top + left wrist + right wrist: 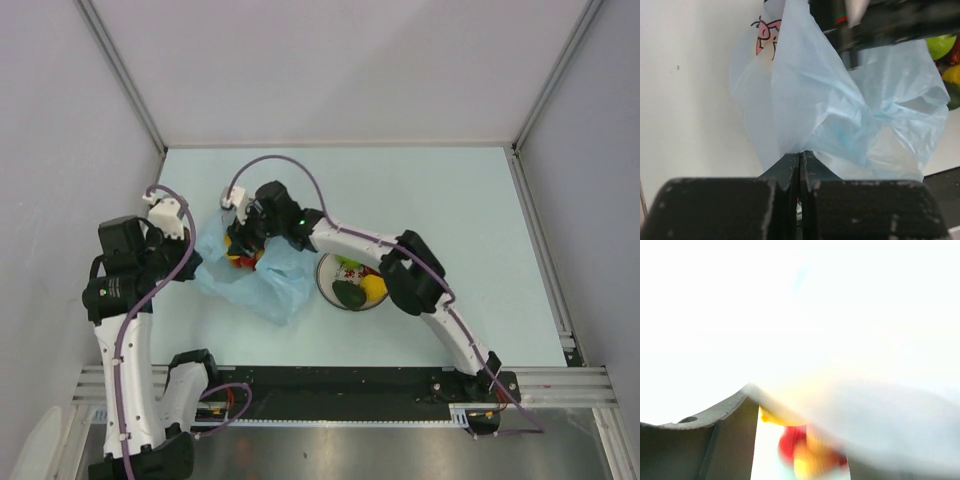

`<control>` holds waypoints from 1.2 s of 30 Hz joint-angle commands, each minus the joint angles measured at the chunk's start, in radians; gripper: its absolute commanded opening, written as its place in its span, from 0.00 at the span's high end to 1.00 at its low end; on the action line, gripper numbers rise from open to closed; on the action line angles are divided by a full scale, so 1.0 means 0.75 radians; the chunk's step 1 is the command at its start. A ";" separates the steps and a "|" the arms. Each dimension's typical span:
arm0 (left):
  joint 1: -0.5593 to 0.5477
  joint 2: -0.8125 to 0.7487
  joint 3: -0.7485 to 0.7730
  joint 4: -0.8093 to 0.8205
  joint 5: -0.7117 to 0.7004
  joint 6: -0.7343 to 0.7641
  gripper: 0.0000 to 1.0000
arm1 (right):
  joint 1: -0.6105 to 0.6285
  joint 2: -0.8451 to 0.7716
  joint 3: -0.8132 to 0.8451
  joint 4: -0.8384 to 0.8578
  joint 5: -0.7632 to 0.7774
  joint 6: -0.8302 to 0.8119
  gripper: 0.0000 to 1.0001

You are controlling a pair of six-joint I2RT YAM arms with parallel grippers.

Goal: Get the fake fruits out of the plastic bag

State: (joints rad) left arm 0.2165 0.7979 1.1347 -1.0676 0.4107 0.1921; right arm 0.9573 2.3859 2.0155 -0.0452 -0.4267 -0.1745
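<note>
The plastic bag lies crumpled, light blue, left of the plate, its mouth lifted toward the far side. My left gripper is shut on a fold of the plastic bag, holding that edge up. My right gripper reaches into the bag's mouth from above. Its wrist view is blurred and overexposed: the right gripper has its fingers apart, with a red and yellow-orange fake fruit between them and bag film draped over the right side. A green fake fruit and a yellow one rest on the plate.
The round white plate stands just right of the bag, under the right forearm. The right arm crosses the top of the left wrist view. Grey walls close in the table on three sides.
</note>
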 commanded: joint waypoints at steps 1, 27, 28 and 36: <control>-0.002 -0.002 -0.085 0.196 -0.022 -0.060 1.00 | -0.061 -0.354 -0.124 -0.003 -0.222 0.038 0.61; 0.032 0.223 0.007 0.587 -0.287 -0.333 0.99 | -0.186 -0.901 -0.241 -0.480 -0.673 -0.079 0.59; 0.051 0.227 0.013 0.585 -0.322 -0.362 0.99 | -0.211 -0.935 -0.239 -0.480 -0.673 -0.054 0.59; 0.337 0.194 -0.042 0.548 -0.392 -0.614 1.00 | -0.458 -1.119 -0.447 -0.768 -0.628 -0.241 0.59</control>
State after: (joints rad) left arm 0.4053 0.9749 1.1057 -0.6621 0.1745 -0.1429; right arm 0.6579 1.6081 1.7565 -0.4782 -0.9028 -0.2764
